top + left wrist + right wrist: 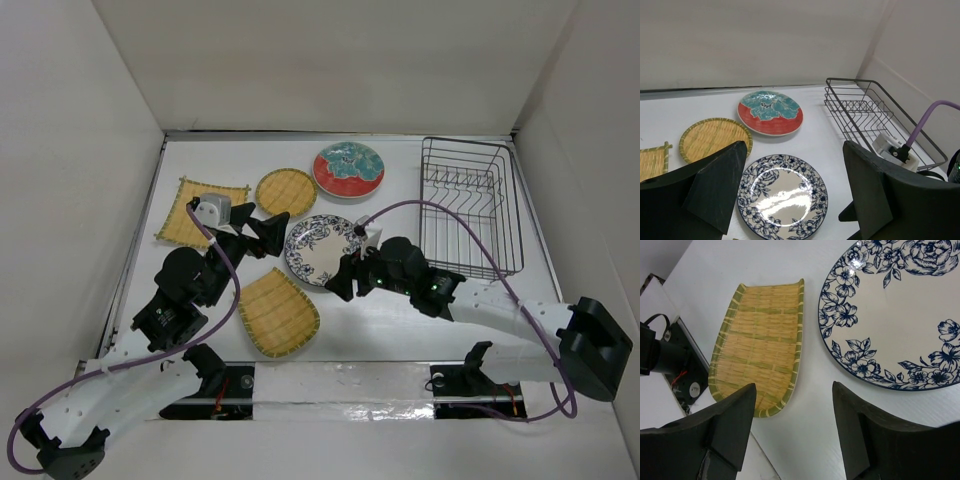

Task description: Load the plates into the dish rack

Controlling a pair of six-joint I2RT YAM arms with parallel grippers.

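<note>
Right fingers (343,277) are spread wide and holding nothing. They sit low at about 5 o'clock off the blue-and-white floral plate (322,250), and the right wrist view shows bare table (380,335) in the gap between them. They don't touch the table.

Left fingers (268,222) are wide apart too, also with nothing in them, just off the floral plate's edge at roughly 10 o'clock.

Going outward from that plate in the top view:
- rounded-square woven plate (277,312) at 7 o'clock, close by
- round woven plate (286,191) at 11
- square woven plate (190,215) out at 9, partly behind the left wrist
- red-rimmed plate (348,170) at 12 to 1

All five lie flat on the table. The dish rack (470,190) stands at 2 to 3 o'clock, near the right wall.
</note>
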